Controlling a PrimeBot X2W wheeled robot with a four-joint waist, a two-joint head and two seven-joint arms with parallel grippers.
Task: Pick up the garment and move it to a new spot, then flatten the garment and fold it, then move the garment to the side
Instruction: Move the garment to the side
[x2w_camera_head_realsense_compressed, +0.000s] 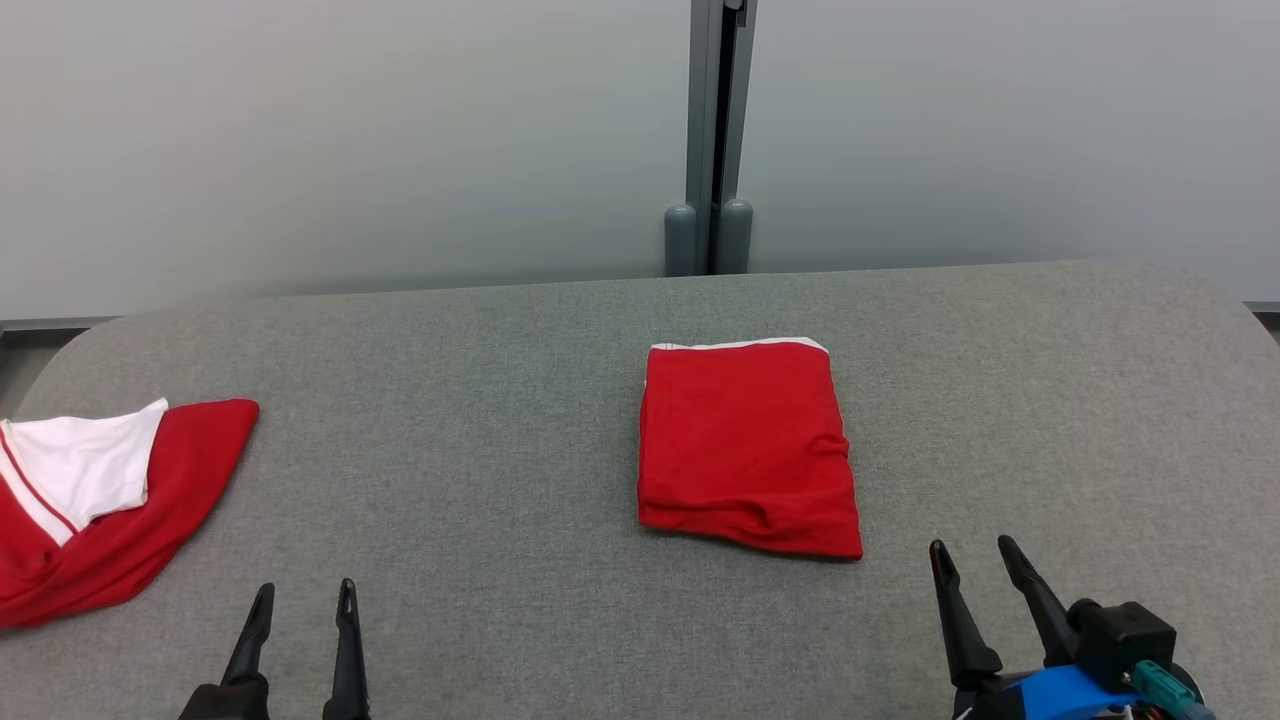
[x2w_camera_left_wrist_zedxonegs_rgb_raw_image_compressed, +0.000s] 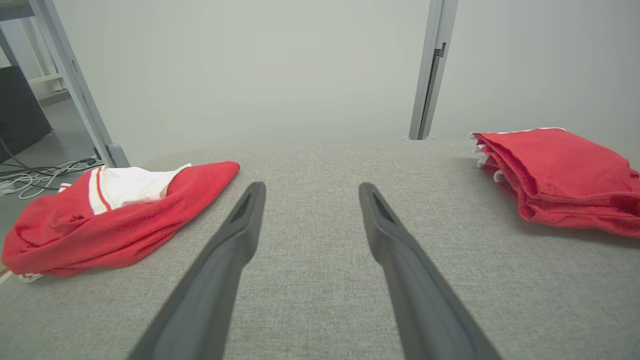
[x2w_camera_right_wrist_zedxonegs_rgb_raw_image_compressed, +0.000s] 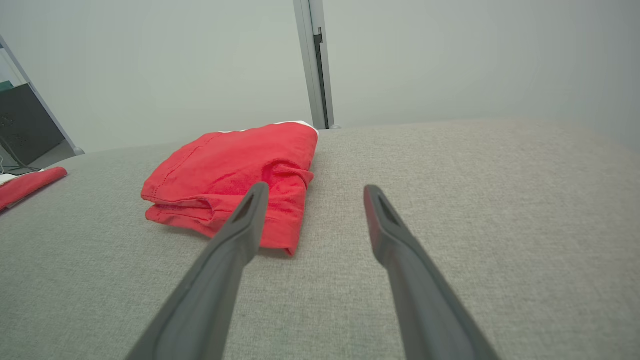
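right claw (x2w_camera_head_realsense_compressed: 971, 546) agape, seemingly clear of folded garment (x2w_camera_head_realsense_compressed: 745, 445)

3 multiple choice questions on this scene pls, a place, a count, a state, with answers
1. Where on the grey table is the folded red garment? A) near the middle B) left edge C) hanging off the front
2. How many garments lie on the table? A) one B) two C) three
3. The right gripper is: A) shut on cloth B) open, empty C) shut, empty
Answers: 1 A, it lies mid-table; 2 B, a crumpled red and white garment lies at the left too; 3 B, its jaws stand apart over bare table.
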